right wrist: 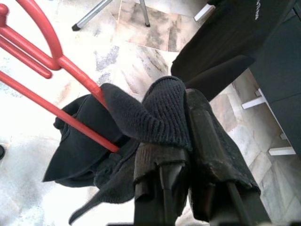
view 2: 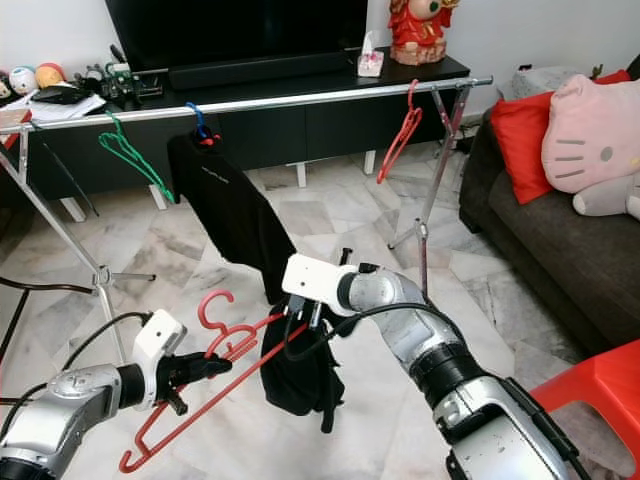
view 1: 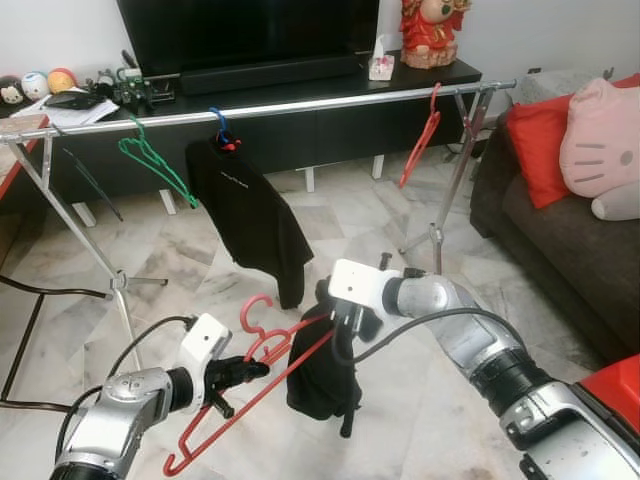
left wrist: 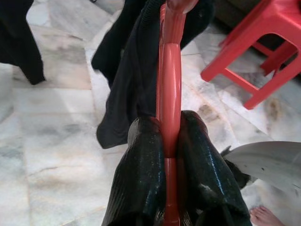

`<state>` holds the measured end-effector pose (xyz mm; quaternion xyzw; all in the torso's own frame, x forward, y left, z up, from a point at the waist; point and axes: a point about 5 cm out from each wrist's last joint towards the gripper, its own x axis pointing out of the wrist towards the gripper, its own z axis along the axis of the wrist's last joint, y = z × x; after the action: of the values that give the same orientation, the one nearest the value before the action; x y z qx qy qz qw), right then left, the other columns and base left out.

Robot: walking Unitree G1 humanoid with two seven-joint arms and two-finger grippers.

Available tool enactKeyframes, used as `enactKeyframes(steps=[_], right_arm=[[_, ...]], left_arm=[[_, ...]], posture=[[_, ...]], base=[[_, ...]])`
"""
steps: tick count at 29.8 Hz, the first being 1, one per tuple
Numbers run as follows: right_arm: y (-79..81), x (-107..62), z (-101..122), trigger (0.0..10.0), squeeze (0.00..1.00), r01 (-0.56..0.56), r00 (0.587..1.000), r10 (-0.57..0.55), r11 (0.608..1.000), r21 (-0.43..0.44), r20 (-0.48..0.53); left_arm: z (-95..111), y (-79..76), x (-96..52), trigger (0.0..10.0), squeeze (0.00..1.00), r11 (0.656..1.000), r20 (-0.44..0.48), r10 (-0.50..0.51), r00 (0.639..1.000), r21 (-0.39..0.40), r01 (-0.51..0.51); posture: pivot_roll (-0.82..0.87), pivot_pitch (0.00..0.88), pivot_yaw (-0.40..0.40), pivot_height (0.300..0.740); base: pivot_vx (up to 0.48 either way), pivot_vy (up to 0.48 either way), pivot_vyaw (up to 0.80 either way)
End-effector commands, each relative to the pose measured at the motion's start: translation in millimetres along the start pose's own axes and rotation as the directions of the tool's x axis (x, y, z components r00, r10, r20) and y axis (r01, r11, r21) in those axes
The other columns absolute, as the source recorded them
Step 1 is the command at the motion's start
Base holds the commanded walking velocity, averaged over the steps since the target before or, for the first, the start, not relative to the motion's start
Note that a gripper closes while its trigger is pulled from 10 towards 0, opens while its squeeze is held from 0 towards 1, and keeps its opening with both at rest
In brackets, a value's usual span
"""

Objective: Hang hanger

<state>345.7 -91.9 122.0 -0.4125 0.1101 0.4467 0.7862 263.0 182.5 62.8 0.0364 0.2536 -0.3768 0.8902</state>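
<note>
The red plastic hanger [view 1: 250,375] sat low in front of the robot, above the pale marble floor [view 1: 200,270], tilted so that its hook pointed up and its long bar slanted down toward the robot's left. A black knitted garment [view 1: 320,375] hung bunched over its right end. The left gripper [left wrist: 170,141] was clenched on the hanger near the neck, its 2 black fingers [left wrist: 141,179] pressed against either side of the red stem. The right gripper [right wrist: 188,141] was closed on a fold of the black garment's ribbed edge, just beside the hanger's right arm. Beyond them stood a long silver metal clothes rail [view 1: 300,105] on crossed legs, spanning the room. On the rail hung a green wire-shaped hanger [view 1: 150,160] toward the left, a black long-sleeved shirt [view 1: 250,215] on a blue hook near the middle, and a second red hanger [view 1: 420,145] toward the right end. Behind the rail ran a low black TV cabinet [view 1: 300,125] carrying a large dark television [view 1: 250,30], a tissue box [view 1: 381,65] and a red figurine [view 1: 430,30]. To the right stood a dark brown sofa [view 1: 560,240] with a red cushion [view 1: 535,145] and a pink cat-faced plush pillow [view 1: 600,145]. A red plastic stool [left wrist: 263,52] stood close by on the robot's right.
</note>
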Motion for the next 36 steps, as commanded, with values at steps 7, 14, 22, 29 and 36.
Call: enactKeyframes(steps=[7,14,22,29,36], right_arm=[[-1.0,0.5,19,10.0,0.00,-0.001,0.997,0.001,1.000,-0.010,0.078],[-1.9,2.4,17,10.0,0.00,0.023,0.998,-0.024,1.000,0.013,0.060],[-9.8,5.1,7,10.0,0.00,0.121,0.993,-0.120,0.992,0.040,-0.018],[-14.0,7.7,2,10.0,0.00,0.198,0.980,-0.194,0.976,0.087,-0.054],[-10.5,10.3,5,10.0,0.00,0.176,0.984,-0.173,0.977,0.120,-0.039]], left_arm=[[2,19.7,5.2,10.0,0.00,0.979,-0.030,0.199,0.980,0.041,-0.198],[-1,21.8,3.0,10.0,0.00,0.976,-0.059,0.210,0.976,0.061,-0.207],[-4,15.4,-3.9,10.0,0.00,0.986,-0.069,0.157,0.985,0.067,-0.153],[-3,11.4,-6.7,10.0,0.00,0.989,-0.071,0.130,0.989,0.079,-0.125],[3,11.0,-3.8,10.0,0.00,0.986,-0.034,0.149,0.988,0.078,-0.146]], posture=[[-0.08,0.000,0.056,0.740],[-0.08,0.000,0.056,0.740],[-0.07,0.000,0.055,0.740],[-0.07,0.000,0.054,0.740],[-0.08,0.000,0.055,0.740]], base=[[0.000,0.000,0.00],[0.000,0.000,0.00],[0.000,0.000,0.00],[0.000,0.000,0.00],[0.000,0.000,0.00]])
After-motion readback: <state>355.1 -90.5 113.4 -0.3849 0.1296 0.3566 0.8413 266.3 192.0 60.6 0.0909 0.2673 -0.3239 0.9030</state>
